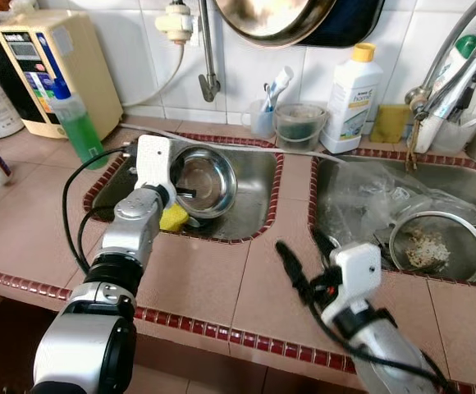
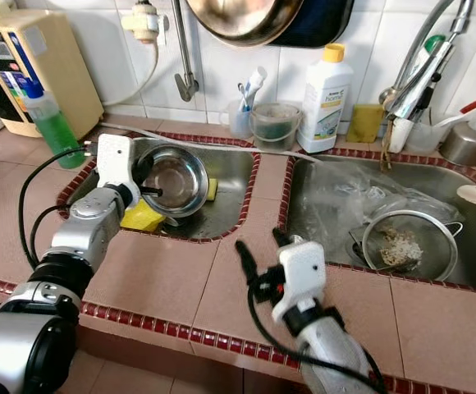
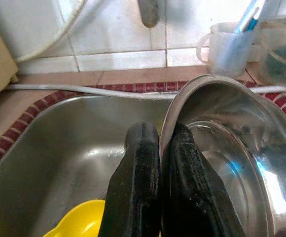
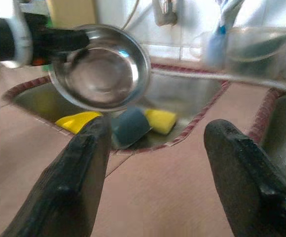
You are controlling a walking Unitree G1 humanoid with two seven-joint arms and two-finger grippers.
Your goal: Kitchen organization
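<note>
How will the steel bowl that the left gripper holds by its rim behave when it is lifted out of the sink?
The steel bowl looks thin, so probably light and stiff. The left gripper pinches only its rim, and the polished metal may slip or swing.

The kitchen was evenly and fairly brightly lit, with soft light that threw only faint shadows across the tiled counter [image 1: 221, 279]. Both head views were reasonably sharp, though lines bowed a little near the edges. The steel bowl [image 1: 205, 180] caught pale glare on its inner wall, and the hanging pan [image 1: 275, 18] gleamed along its rim. From the left wrist, the black fingers [image 3: 138, 187] were soft and the cup [image 3: 229, 47] behind hazy. The right wrist view was blurred in places, its fingers [image 4: 74, 182] fairly clear and the far wall washed out.
</note>
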